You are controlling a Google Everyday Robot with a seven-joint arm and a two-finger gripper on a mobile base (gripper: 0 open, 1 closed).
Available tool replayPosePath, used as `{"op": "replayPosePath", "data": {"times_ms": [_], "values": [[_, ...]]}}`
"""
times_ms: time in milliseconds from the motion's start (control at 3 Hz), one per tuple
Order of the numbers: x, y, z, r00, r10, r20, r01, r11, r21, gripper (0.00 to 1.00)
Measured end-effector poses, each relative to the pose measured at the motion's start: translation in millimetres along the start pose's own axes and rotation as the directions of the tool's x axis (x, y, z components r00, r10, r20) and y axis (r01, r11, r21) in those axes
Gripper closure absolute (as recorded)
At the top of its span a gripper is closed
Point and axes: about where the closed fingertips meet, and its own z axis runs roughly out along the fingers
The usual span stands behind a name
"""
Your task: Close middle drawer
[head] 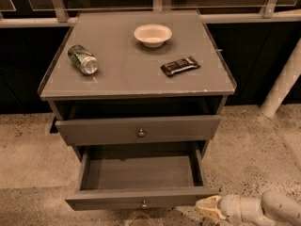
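Observation:
The middle drawer (141,199) is pulled far out of the grey cabinet. Its low, wide front faces me with a tiny round knob (144,204) at centre, and its shallow grey tray (138,172) is empty. My gripper (207,207) comes in from the bottom right with its cream tip at the right end of the drawer front, touching it or very close. The white arm (263,208) runs off to the right.
The upper drawer (138,130), with a bigger brass knob, stands slightly out. On the cabinet top (127,76) are a lying green can (83,59), a white bowl (153,34) and a dark snack bar (180,66). A white post (282,81) stands at the right on the speckled floor.

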Motion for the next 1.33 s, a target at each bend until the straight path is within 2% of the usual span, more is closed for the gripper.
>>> {"op": "replayPosePath", "data": {"times_ms": [333,667,1000,1333], "values": [[13,-24,4,1.000,0.019,0.016,-0.021,0.9974,0.069,1.00],[11,-44,7,0.999,-0.022,0.047,0.013,0.9831,0.183,1.00],[4,-63,12,0.996,-0.062,0.067,0.041,0.9620,0.270,1.00],[-13,-76,17,0.991,-0.103,0.087,0.070,0.9426,0.326,1.00]]}}
